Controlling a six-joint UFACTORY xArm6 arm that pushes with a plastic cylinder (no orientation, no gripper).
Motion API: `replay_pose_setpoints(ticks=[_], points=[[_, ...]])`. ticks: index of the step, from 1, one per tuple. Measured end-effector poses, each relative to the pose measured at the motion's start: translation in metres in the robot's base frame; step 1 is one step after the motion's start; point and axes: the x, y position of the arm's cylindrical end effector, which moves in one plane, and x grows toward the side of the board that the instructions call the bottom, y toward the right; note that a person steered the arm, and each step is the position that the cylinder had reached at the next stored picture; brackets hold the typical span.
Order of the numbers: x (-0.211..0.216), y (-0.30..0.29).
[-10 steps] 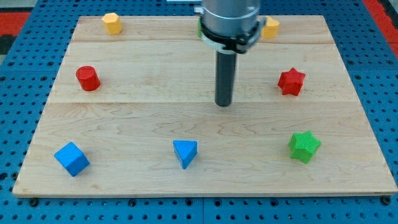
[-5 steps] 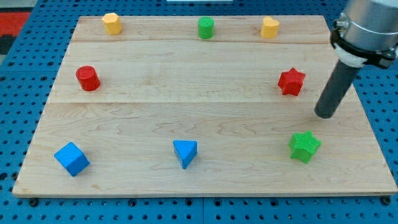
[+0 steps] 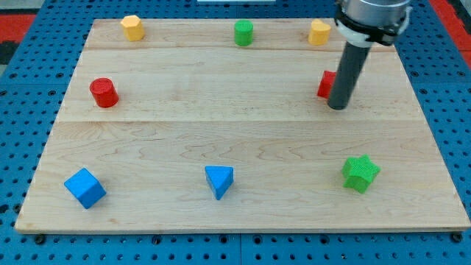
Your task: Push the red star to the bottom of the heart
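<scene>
Red star (image 3: 326,84): upper right of board, below yellow heart (image 3: 319,32), mostly hidden behind rod. Tip (image 3: 337,107) at star's lower right edge, apparently touching. No fingers fitted; rod only. Star likely light, rigid, slides readily; push flat on side to limit spin.

We see bright, even light on wooden board (image 3: 221,103), no glare. Shadows soft and small, close under blocks like blue cube (image 3: 85,188). Picture sharp overall; rod slightly soft near my tip (image 3: 337,107). No visible edge distortion.
</scene>
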Motion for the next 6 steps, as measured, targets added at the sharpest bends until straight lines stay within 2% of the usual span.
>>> replay_pose_setpoints(ticks=[3,5,6], points=[[-0.017,-0.004],[-0.01,-0.003],[-0.062,-0.034]])
